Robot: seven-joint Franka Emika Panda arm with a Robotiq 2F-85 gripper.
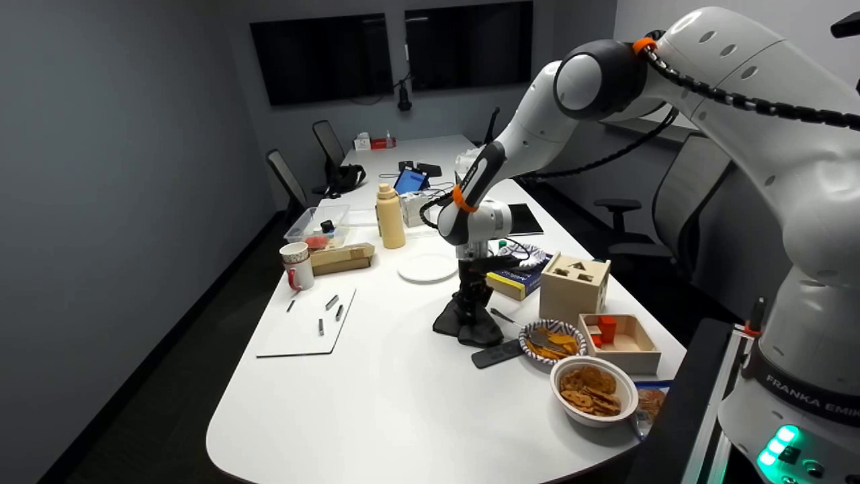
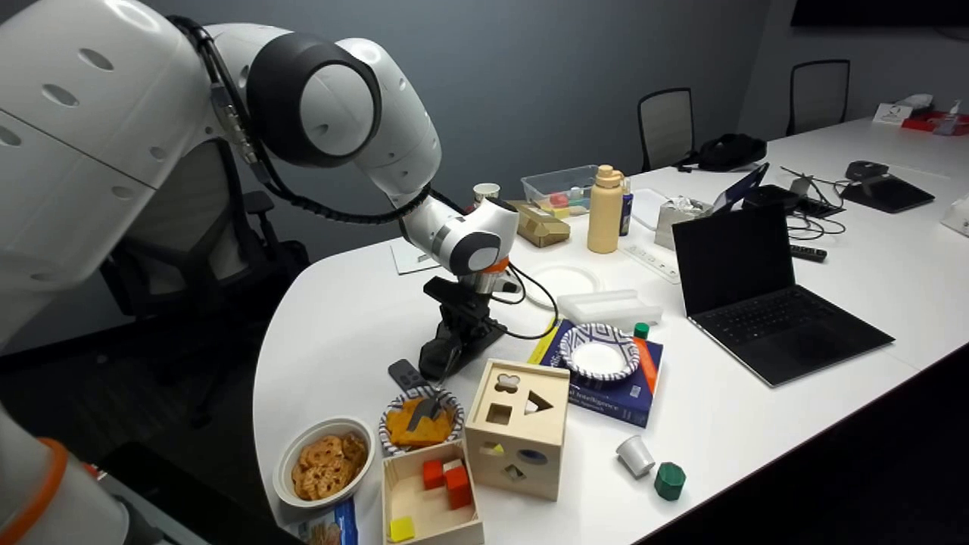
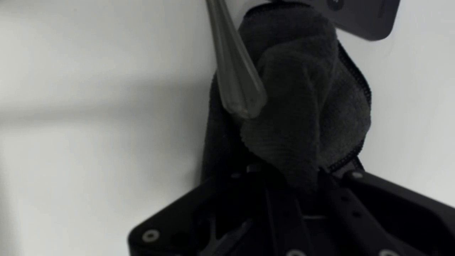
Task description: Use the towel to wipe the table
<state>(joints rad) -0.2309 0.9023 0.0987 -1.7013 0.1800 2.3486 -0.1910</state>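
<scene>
The dark grey towel (image 1: pixel 470 329) is bunched on the white table (image 1: pixel 390 410), its lower part spread on the surface. It also shows in an exterior view (image 2: pixel 437 356), partly hidden by the gripper. In the wrist view the towel (image 3: pixel 295 89) runs up as a fold between the fingers. My gripper (image 1: pixel 474 294) points down above the towel and is shut on it; the gripper also shows in the wrist view (image 3: pixel 302 177), where the fingertips are dark and hard to make out. The table (image 3: pixel 89 160) lies bare left of the towel there.
A utensil handle (image 3: pixel 240 78) overlaps the towel in the wrist view, rising from the patterned bowl (image 1: pixel 583 336). A dark remote (image 1: pixel 497 354) lies close to the towel. The wooden shape box (image 1: pixel 573 286), blue book (image 2: pixel 606 397), pretzel bowl (image 1: pixel 628 383), white plate (image 1: pixel 426 267) and whiteboard (image 1: pixel 295 339) stand around.
</scene>
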